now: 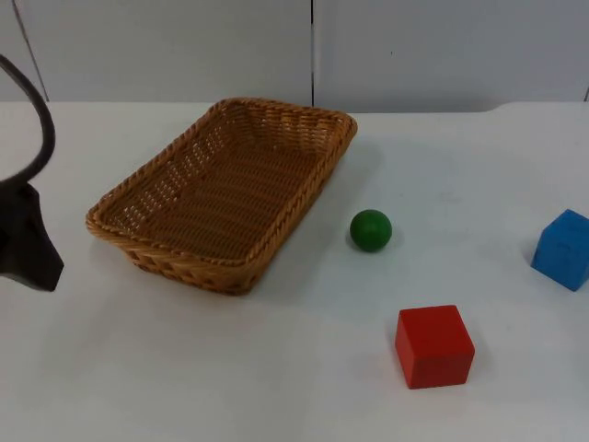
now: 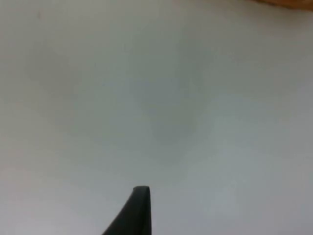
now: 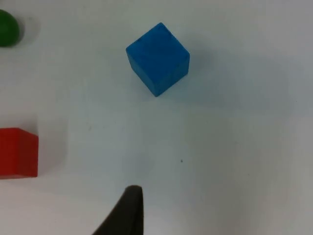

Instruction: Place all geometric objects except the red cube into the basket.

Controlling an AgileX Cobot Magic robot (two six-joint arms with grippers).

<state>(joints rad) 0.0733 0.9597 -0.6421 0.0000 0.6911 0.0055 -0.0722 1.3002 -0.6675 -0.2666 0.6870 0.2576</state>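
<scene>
We see a white table top (image 1: 276, 387) running back to a grey partition wall (image 1: 184, 46). A dark vertical seam (image 1: 312, 51) divides the wall's panels, and we make out another slanted seam (image 1: 28, 46) further left

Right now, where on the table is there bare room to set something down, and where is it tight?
Bare white table runs wide along the near edge, in front of the basket and left of the red cube. More lies between basket and far wall. It is tighter at the right, where the green ball, red cube and blue cube cluster. The left tool waits beside the basket.
</scene>
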